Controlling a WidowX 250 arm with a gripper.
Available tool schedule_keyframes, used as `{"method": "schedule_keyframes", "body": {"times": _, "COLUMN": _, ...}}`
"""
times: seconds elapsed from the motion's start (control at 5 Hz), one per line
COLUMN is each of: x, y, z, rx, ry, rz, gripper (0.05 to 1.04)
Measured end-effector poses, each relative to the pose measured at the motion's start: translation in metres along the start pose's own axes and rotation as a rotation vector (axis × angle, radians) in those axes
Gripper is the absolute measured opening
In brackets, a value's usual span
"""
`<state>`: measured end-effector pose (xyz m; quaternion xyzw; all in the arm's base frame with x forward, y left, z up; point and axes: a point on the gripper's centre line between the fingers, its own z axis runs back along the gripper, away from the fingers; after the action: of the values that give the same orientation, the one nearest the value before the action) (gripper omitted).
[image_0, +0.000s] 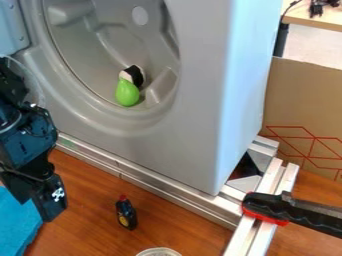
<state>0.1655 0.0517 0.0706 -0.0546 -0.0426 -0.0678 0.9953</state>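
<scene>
Camera view: black plastic clamp with red pads (266, 204) nearest, on silver metal rails (245, 239). Black gripper (51, 205) at left, beside bright blue cloth (15, 222); open or shut, cannot tell. Small dark red-capped bottle (126, 214) on brown wooden table (87, 200), apart, to gripper's right in picture; long axis roughly up-down there, cap toward grey housing (190, 145).

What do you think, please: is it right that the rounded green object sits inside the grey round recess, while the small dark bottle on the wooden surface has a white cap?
Not quite: the cap of the small dark bottle on the wooden surface is red, as the camera view shows. The rounded green object does sit inside the grey round recess.
</scene>
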Motion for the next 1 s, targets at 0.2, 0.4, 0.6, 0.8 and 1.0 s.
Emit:
{"method": "schedule_keyframes", "body": {"times": 0.2, "x": -0.001, "y": -0.001, "z": -0.002, "rx": 0.001, "ry": 0.001, "rz": 0.019, "gripper": 0.999}}
{"method": "schedule_keyframes", "body": {"times": 0.4, "x": 0.018, "y": -0.010, "z": 0.000, "rx": 0.089, "ry": -0.149, "rz": 0.180, "gripper": 0.999}}
{"method": "schedule_keyframes", "body": {"times": 0.6, "x": 0.031, "y": -0.012, "z": 0.000, "rx": 0.121, "ry": -0.270, "rz": 0.386, "gripper": 0.999}}
{"method": "schedule_keyframes", "body": {"times": 0.8, "x": 0.042, "y": -0.019, "z": -0.012, "rx": 0.168, "ry": -0.300, "rz": 0.619, "gripper": 0.999}}
{"method": "schedule_keyframes", "body": {"times": 1.0, "x": 0.052, "y": -0.022, "z": -0.022, "rx": 0.202, "ry": -0.295, "rz": 0.790, "gripper": 0.999}}
